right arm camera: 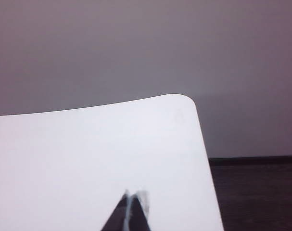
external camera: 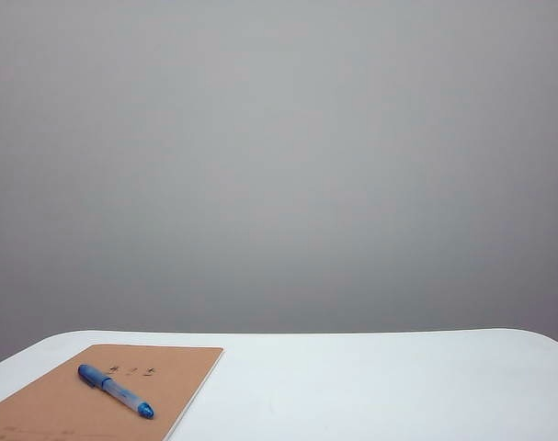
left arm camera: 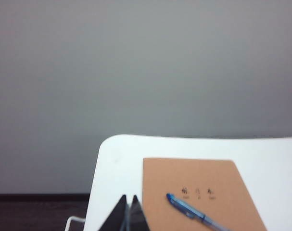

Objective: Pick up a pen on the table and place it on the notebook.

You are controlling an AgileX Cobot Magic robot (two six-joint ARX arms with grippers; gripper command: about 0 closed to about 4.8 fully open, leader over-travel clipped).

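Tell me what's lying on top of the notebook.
Only the pen lies on the notebook, slanted across its cover. Both grippers, left and right, are shut and clear of it. What is beneath the notebook is covered.

I see soft, even light with faint shadows; both wrist views look hazy, the fingers [right arm camera: 134, 195] blurred.

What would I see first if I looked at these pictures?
A slim blue pen lying slantwise on a flat tan notebook, at the near left of the plain white table. Both grippers, left and right, are shut and hold nothing, back from the notebook.
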